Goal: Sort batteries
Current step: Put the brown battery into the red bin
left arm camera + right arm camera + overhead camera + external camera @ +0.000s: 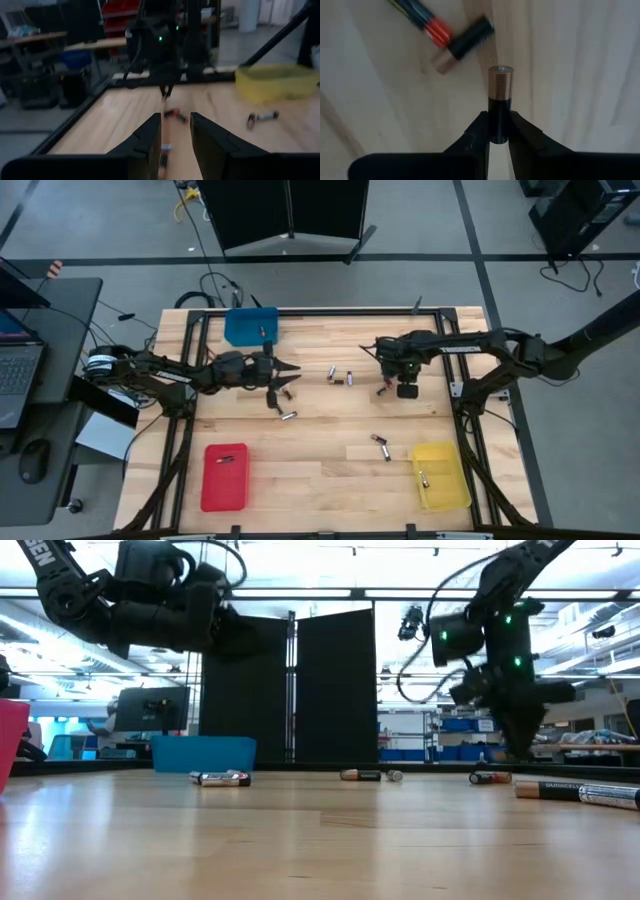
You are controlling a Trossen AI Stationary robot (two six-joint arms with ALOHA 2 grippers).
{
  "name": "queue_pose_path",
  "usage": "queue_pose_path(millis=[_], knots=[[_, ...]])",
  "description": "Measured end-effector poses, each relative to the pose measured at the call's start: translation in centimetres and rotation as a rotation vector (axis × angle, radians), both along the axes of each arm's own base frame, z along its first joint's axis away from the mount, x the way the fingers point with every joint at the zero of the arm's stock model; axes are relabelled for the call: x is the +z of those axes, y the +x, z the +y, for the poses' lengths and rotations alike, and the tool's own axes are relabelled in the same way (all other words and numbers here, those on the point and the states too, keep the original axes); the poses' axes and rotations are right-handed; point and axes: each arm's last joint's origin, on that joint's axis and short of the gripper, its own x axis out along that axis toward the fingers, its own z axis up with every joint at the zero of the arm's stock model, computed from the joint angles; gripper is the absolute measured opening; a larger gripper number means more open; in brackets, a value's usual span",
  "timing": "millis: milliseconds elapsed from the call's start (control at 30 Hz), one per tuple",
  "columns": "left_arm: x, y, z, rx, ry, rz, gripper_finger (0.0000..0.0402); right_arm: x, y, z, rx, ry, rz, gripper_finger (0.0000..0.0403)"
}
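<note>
Batteries (340, 377): roughly nine small metallic cylinders, perhaps more, loose on the wood table (320, 480). Right gripper (498, 134) clamps one black, copper-capped battery (499, 102) above it. Left gripper (176, 134) gapes empty.

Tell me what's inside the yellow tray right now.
One battery lies near the left wall of the yellow tray in the high view. The left wrist view shows only the tray's outer wall; its inside is hidden there.

Three shallow plastic trays sit on the wooden surface (320, 480): one blue (250, 326), one red (224, 476), one yellow (441, 476). Two dark arms are present. Roughly ten small cylindrical batteries (340, 376) are visible; the exact count cannot be told.
</note>
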Motion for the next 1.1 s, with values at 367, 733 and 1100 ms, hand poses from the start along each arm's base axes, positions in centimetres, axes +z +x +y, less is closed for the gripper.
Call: queue_pose_path(millis=[367, 733, 1100], knots=[[-0.8, 1.0, 0.1, -0.011, -0.022, -0.089, 0.0111, 3.7, 3.0, 1.9, 0.002, -0.063, -0.723, 0.0055], [-1.8, 3.0, 0.3, -0.079, -0.097, -0.235, 0.0112, 4.0, 5.9, 5.4, 0.148, -0.048, -1.374, 0.0055], [-0.4, 6.6, 0.0, -0.216, -0.137, -0.277, 0.0170, 3.6, 7.1, 6.4, 0.194, -0.069, -1.406, 0.0056]])
